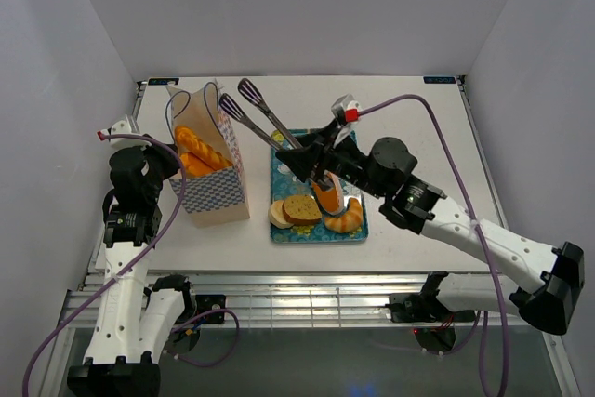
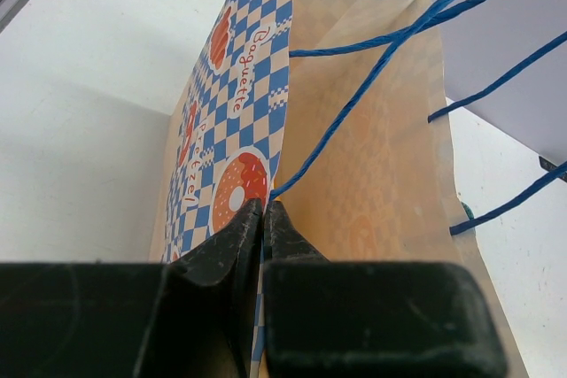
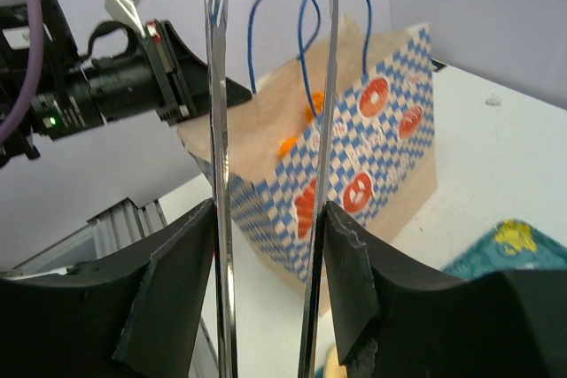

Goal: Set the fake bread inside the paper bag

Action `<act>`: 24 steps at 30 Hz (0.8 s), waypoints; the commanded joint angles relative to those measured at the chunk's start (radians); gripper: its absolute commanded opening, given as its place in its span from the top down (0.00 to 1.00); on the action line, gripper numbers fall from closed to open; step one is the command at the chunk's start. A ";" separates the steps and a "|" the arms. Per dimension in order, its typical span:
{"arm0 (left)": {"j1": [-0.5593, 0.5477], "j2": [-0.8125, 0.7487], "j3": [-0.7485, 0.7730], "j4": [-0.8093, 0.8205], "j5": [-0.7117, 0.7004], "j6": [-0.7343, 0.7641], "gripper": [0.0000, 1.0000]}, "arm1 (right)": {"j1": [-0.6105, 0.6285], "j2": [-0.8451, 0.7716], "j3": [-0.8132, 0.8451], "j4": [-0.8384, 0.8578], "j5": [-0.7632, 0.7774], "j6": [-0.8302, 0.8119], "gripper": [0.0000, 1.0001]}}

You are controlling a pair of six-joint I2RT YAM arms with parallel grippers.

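Note:
The paper bag (image 1: 212,174) stands upright at the left of the table, with long orange fake bread (image 1: 197,152) inside it. My left gripper (image 1: 171,170) is shut on the bag's left rim (image 2: 276,130), right where a blue cord handle (image 2: 354,95) enters. My right gripper (image 1: 297,152) holds metal tongs (image 1: 262,116); their two arms (image 3: 217,130) run between its fingers (image 3: 177,263). The tongs' slotted heads are empty and point toward the bag (image 3: 354,165). More bread lies on the teal tray (image 1: 316,235): round slices (image 1: 296,209), a croissant (image 1: 346,218) and an orange piece (image 1: 327,198).
The tray lies just right of the bag, under my right wrist. White walls close in the table on the left, back and right. The left arm's camera body (image 3: 106,95) sits close behind the bag in the right wrist view.

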 commanded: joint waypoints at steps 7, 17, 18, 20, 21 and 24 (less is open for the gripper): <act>-0.008 -0.006 -0.002 -0.008 0.018 0.008 0.85 | -0.003 -0.360 -0.301 -0.175 0.233 -0.009 0.44; -0.008 -0.008 -0.002 -0.008 0.021 0.012 0.85 | -0.003 -0.619 -0.502 -0.448 0.381 0.038 0.43; -0.008 -0.008 -0.002 -0.008 0.019 0.013 0.85 | -0.003 -0.635 -0.515 -0.465 0.387 0.043 0.43; -0.006 -0.006 -0.002 -0.008 0.019 0.013 0.85 | -0.003 -0.673 -0.547 -0.513 0.404 0.057 0.43; -0.006 -0.006 -0.002 -0.007 0.021 0.013 0.85 | -0.003 -0.682 -0.558 -0.528 0.407 0.069 0.42; -0.008 -0.005 -0.002 -0.008 0.018 0.015 0.85 | -0.002 -0.717 -0.595 -0.586 0.431 0.097 0.42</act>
